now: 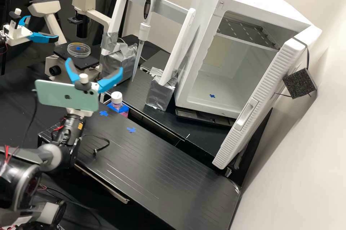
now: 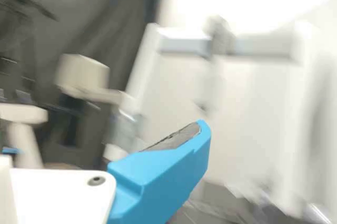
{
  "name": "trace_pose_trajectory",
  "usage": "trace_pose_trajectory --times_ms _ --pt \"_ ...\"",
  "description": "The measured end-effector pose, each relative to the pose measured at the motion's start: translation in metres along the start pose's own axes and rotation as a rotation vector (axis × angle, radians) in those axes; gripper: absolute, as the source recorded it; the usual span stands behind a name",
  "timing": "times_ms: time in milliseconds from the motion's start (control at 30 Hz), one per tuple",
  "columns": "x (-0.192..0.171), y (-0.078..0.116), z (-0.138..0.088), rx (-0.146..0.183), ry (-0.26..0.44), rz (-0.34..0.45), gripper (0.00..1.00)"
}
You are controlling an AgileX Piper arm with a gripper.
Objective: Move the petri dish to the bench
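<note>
In the high view my gripper (image 1: 94, 66) stands open above the bench's back left part, its two blue fingers spread wide with nothing between them. The clear petri dish (image 1: 79, 50) lies flat on the black stage of the microscope, beyond the gripper. The black bench (image 1: 173, 176) stretches toward the front right and bears two blue tape crosses. In the wrist view, the gripper (image 2: 113, 182) shows its white body and one blue finger with a dark grey pad.
A white-capped bottle (image 1: 116, 101) stands at the bench's back edge. Behind are the microscope (image 1: 54, 65), a white rack (image 1: 179, 48) with a pipette (image 1: 144, 30), and an open white incubator (image 1: 197, 75). Its door (image 1: 252, 115) swings toward the bench. A second arm (image 1: 20, 35) is at the left.
</note>
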Motion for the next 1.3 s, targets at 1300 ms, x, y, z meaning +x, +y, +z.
trace_pose_trajectory --times_ms 1300 --pt "0.200 -0.107 -0.019 0.027 -0.084 -0.427 1.00"
